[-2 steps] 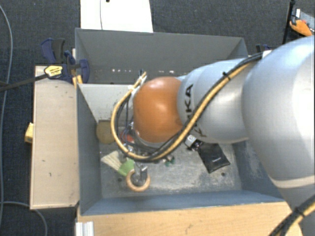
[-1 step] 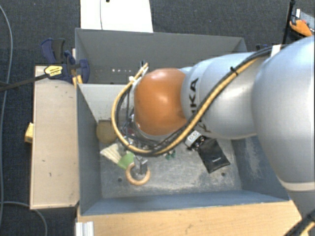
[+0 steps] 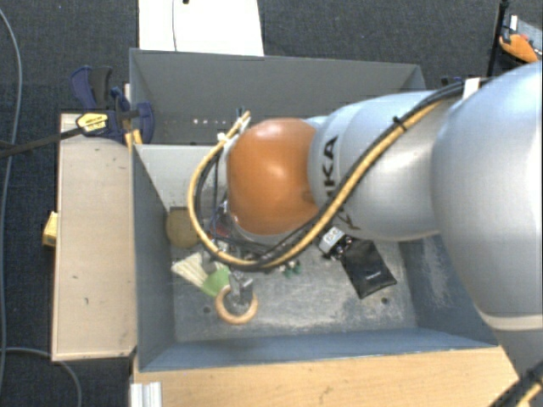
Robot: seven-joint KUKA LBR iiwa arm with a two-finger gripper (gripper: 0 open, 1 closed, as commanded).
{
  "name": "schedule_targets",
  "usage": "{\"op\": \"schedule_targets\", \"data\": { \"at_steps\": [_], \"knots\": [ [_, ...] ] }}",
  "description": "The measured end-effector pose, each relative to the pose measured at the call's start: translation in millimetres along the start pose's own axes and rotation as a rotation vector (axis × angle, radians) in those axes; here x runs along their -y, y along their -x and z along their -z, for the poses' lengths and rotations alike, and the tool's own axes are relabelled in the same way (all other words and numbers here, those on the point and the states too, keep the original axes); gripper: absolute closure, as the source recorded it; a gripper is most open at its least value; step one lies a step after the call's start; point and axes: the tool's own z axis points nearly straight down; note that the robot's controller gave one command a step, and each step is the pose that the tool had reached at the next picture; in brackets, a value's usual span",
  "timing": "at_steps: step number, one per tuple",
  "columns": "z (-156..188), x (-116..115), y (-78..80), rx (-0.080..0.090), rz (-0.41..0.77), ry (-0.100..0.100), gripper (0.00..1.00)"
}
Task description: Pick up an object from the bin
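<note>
1. Low on the near-left part of the grey bin (image 3: 339,344) floor lies a tan ring (image 3: 237,319), flat on the metal.
2. The end effector (image 3: 242,292) comes down right at the ring, its tip meeting the ring's far side. How far open it is, and whether it has hold of anything, I cannot tell.
3. Just left and slightly farther lie a small green piece (image 3: 217,280) and a pale cream piece (image 3: 190,269), side by side.
4. Well to the right, a flat black rectangular thing (image 3: 368,271) lies askew, with a small black-and-white thing (image 3: 333,242) at its far-left corner.
5. Farther back, beside the left wall, sits a dull olive-brown lump (image 3: 180,226).
6. Above all this hangs the wrist's orange cover (image 3: 267,176), looped by cables, on the silver arm (image 3: 407,168) reaching in from the right.
</note>
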Motion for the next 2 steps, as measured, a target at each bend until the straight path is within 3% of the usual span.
{"op": "schedule_targets", "data": {
  "at_steps": [1, 2],
  "knots": [
    [-8.5, 11.6, 15.3, 0.029, 0.007, -0.006, 1.00],
    [-1.0, 7.9, 5.5, -0.004, 0.008, 0.001, 1.00]
  ]
}}
